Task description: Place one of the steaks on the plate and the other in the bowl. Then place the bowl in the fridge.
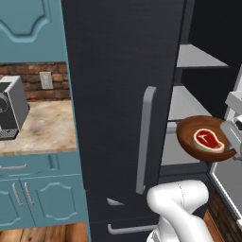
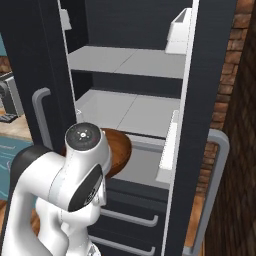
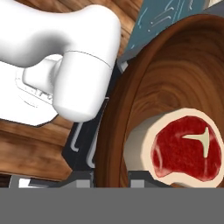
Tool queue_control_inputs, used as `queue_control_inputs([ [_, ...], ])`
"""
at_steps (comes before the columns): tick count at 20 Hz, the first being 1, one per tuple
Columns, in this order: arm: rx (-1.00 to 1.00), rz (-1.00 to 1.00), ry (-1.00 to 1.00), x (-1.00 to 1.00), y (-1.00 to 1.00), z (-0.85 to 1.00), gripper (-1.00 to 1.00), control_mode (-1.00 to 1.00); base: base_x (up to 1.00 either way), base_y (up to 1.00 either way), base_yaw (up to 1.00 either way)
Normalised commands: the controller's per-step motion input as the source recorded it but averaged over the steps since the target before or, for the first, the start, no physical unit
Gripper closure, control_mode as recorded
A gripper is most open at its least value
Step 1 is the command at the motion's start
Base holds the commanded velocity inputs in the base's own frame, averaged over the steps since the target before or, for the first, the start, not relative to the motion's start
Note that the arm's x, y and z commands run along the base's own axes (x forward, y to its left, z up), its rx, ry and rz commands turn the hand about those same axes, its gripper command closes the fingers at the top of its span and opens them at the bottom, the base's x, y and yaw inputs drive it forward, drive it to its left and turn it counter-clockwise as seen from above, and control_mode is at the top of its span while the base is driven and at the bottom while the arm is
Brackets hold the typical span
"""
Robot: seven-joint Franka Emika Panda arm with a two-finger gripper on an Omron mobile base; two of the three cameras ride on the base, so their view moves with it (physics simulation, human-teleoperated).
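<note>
A brown wooden bowl (image 1: pixel 189 134) hangs in the air in front of the open fridge (image 1: pixel 118 94), level with its lower shelf (image 2: pixel 130 112). Inside the bowl lies the deep red steak (image 1: pixel 208 139) with a white fat rim. My gripper (image 1: pixel 230 142) comes in from the right and is shut on the bowl's rim. In the hand view the bowl (image 3: pixel 175 78) and the steak (image 3: pixel 186 151) are close up, with the rim running between the fingertips of the gripper (image 3: pixel 111 178). My own arm covers most of the bowl (image 2: pixel 119 150) in the right base view. The plate is out of view.
The fridge's left door (image 1: pixel 149 137) is open, with a long grey handle. The right door (image 2: pixel 200 150) stands open, with white bins (image 2: pixel 167 150) on its inner side. Two shelves are bare. A grey appliance (image 1: pixel 9 113) sits on the counter at left, above teal cabinets (image 1: pixel 38 198).
</note>
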Motion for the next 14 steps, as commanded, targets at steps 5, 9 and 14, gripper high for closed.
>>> queue_control_inputs([
  [5, 0.0, -0.11, 0.0, 0.0, 0.0, 0.0, 1.0, -1.0, 0.0, 0.0, 0.0],
  [9, 0.0, -0.17, 0.0, 0.0, 0.0, 0.0, 1.0, -1.0, 0.0, 0.0, 0.0],
  [14, 0.0, -0.18, 0.0, 0.2, 0.0, 0.0, 1.0, -1.0, 0.0, 0.0, 0.0],
])
